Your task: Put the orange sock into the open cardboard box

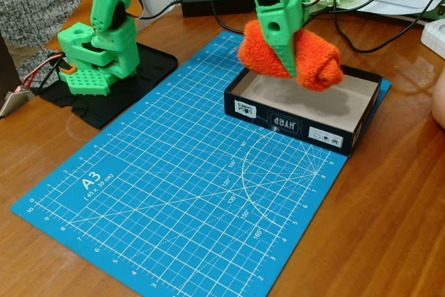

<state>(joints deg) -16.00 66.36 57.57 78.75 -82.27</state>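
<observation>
I have the bright orange fuzzy terry-cloth sock (306, 52), a lumpy rolled bundle, hanging in the air above the shallow black cardboard box with the tan inside (348, 99), clear of its floor; its shadow falls on the tan bottom, which tells me it is over the opening rather than beside it. The green two-finger gripper (286, 57) is clamped across the middle of the sock, one finger running down its front, so the two ends bulge out either side and the bundle hangs fairly level. I judge that mid-grip keeps the roll from unfurling and catching the box wall. The box sits at the far right corner of the blue A3 cutting mat (174, 186), its labelled side facing the camera, and the mat lies on the brown wooden table (389, 227). The arm's green base (94, 57) stands on a black plate off the mat's far left corner, so it reaches across the far edge. To me, only lowering and letting go remain.
</observation>
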